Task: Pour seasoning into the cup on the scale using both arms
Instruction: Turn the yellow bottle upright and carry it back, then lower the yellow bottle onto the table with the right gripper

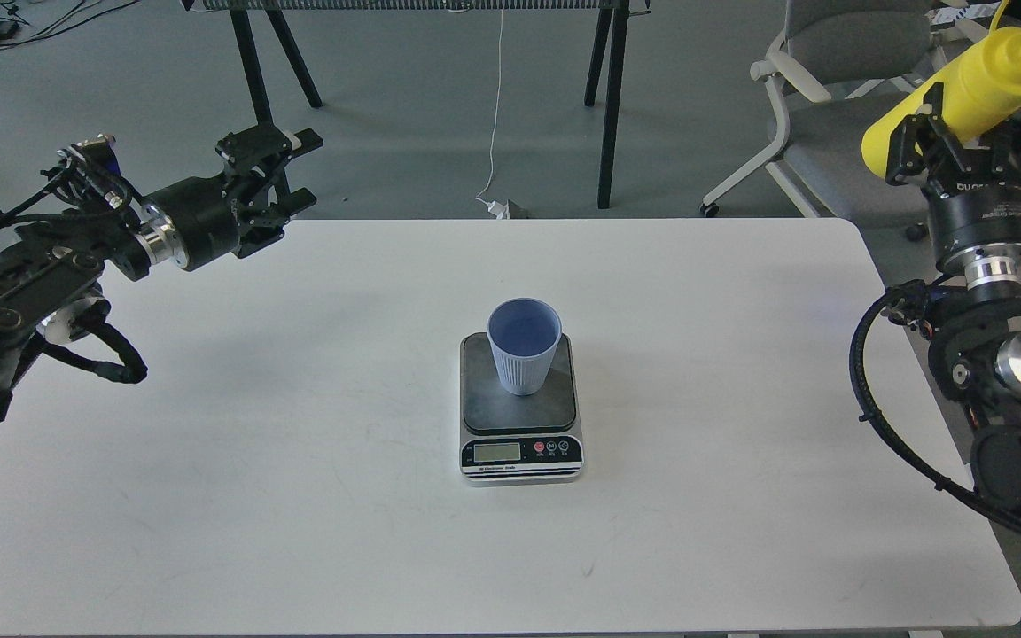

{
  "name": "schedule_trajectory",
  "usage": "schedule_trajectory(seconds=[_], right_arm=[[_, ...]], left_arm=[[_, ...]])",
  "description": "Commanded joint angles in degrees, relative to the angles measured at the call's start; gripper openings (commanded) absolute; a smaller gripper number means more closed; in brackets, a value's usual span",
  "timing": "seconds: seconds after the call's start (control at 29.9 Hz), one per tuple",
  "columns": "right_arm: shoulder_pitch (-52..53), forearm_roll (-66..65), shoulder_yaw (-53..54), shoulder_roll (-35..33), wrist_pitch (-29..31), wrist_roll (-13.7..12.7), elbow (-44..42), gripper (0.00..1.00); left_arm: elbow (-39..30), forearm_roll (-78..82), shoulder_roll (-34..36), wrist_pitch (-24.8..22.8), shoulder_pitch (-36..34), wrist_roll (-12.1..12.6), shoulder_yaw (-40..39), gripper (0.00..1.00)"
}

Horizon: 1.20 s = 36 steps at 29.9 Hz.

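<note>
The seasoning (962,97), a yellow squeeze bottle, was in the upper right corner of the frame, clamped around its lower body by the right gripper (970,152). The bottle lay tilted, its base down toward the left and its pointed nozzle aimed up and to the right, near the frame's edge. The black fingers (909,146) closed on it from both sides, with the gripper's round body directly beneath.

The cup (524,344), light blue and ribbed, stood upright in the middle of the frame on the dark weighing plate of the scale (520,416). It sat toward the far half of the plate, and the display and small buttons faced the lower edge of the frame. Both rested on the white table (298,461). The held bottle was well apart from the cup, far to its upper right and beyond the table's right edge.

The left gripper (284,177) hung in the upper left of the frame, just past the table's far edge, its fingers spread apart and holding nothing. It was well apart from the cup and from the bottle.

A grey chair (838,80) stood behind the right arm.
</note>
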Motion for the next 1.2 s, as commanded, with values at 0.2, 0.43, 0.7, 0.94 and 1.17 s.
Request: schedule_trajectory(seconds=[0.2,0.43,0.7,0.94,1.17], right_arm=[[-6.47,-0.34,-1.37,3.35,0.04,-0.20,-1.96,0.02],[-7.53,-0.87,-3.74,7.48,0.04,-0.11,-4.42,0.02],[-7.79,-0.87,-6.38,9.07,0.04,0.06,-8.81,0.03],[-8.50,-0.87,-6.91,9.33,0.04,0.06,-9.61,0.03],[-8.76,-0.96,-9.46,9.33,0.04,0.24,-9.61,0.09]], left_arm=[[0.02,-0.08,0.07,0.00,0.02,0.00,0.00,0.89],[0.02,-0.08,0.34,0.00,0.01,0.00,0.00,0.89],[0.02,-0.08,0.34,0.00,0.01,0.00,0.00,0.89],[0.02,-0.08,0.16,0.00,0.10,0.00,0.00,0.89],[0.02,-0.08,0.16,0.00,0.01,0.00,0.00,0.89]])
